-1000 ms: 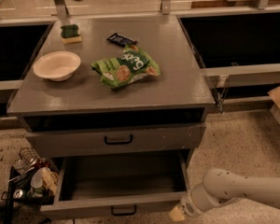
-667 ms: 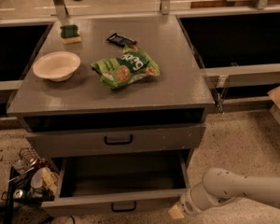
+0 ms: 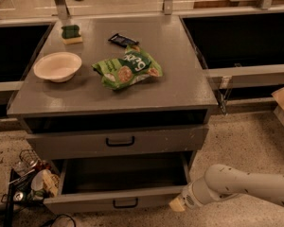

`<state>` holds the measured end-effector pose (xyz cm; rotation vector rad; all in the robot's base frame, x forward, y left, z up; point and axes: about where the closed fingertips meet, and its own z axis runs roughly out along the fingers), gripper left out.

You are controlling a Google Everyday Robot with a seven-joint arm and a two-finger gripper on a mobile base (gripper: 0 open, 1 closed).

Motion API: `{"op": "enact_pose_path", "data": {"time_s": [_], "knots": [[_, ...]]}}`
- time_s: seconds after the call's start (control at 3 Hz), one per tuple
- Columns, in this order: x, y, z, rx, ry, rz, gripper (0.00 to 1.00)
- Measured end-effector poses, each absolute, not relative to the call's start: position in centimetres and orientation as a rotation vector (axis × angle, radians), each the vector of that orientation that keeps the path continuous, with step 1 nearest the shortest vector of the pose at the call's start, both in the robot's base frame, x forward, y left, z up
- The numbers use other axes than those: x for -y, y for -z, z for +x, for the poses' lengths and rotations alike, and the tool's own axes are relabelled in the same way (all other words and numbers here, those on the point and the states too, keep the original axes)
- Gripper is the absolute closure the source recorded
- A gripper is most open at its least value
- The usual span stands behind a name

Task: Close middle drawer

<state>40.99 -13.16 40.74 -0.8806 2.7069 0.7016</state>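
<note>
one drawer open, one end effector at its corner

my end effector sits low at about 5 o'clock in the view, at the right end of the middle drawer's front panel. it is just beside that panel, and i cannot tell whether it actually touches. whether it is released or clenched i cannot tell either. my one arm reaches in from the 4 o'clock edge, pale and rounded.

the middle drawer is at 6 o'clock, pulled out from the cabinet with its dark inside showing and nothing i can make out in it. it has one small black handle at the centre of its low front.

i count two drawer fronts in all. the second, the taller drawer, is directly above and pushed in, with one larger black handle.

on the grey worktop i count four things:
- one pale bowl at 10 o'clock
- one green snack bag near the middle
- one dark wrapper just beyond the bag, at 12 o'clock
- one green sponge at 11 o'clock, near the back edge

on the floor at 8 o'clock stands one wire basket of clutter, beside the open drawer's left side.
</note>
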Motion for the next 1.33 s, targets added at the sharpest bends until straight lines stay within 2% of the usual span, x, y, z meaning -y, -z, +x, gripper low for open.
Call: {"op": "enact_pose_path", "data": {"time_s": [1.33], "knots": [[12.4, -42.8, 44.1, -2.617, -0.690, -0.914, 1.00]]}}
